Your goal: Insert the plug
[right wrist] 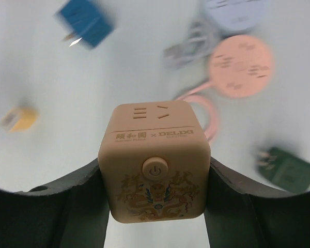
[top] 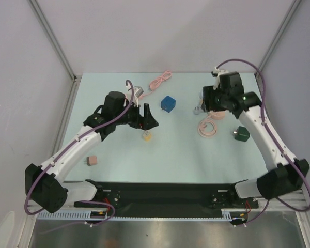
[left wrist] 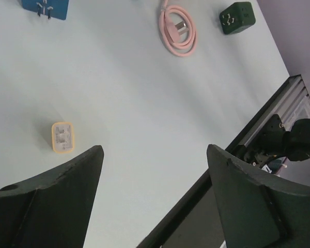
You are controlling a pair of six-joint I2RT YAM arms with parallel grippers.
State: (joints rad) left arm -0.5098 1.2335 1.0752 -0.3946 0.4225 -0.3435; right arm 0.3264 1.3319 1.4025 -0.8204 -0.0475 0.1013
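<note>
My right gripper (right wrist: 155, 173) is shut on a tan cube socket (right wrist: 154, 155) with a power button and a dragon print, its slotted face in view of the camera, held above the table. In the top view the right gripper (top: 213, 106) hangs at the back right. My left gripper (left wrist: 154, 155) is open and empty above the table; in the top view it (top: 146, 118) sits just behind a small yellow plug (top: 146, 137). The yellow plug (left wrist: 62, 137) lies just in front of the left fingers (left wrist: 77, 175) in the top view and shows blurred in the right wrist view (right wrist: 18, 118).
A blue adapter (top: 168, 103) with prongs lies mid-table. A pink coiled cable (top: 208, 127) and a green cube (top: 242, 134) lie on the right. A pink cable (top: 160, 80) lies at the back, a small pink adapter (top: 92, 160) at the left. The black rail (top: 165, 191) runs along the near edge.
</note>
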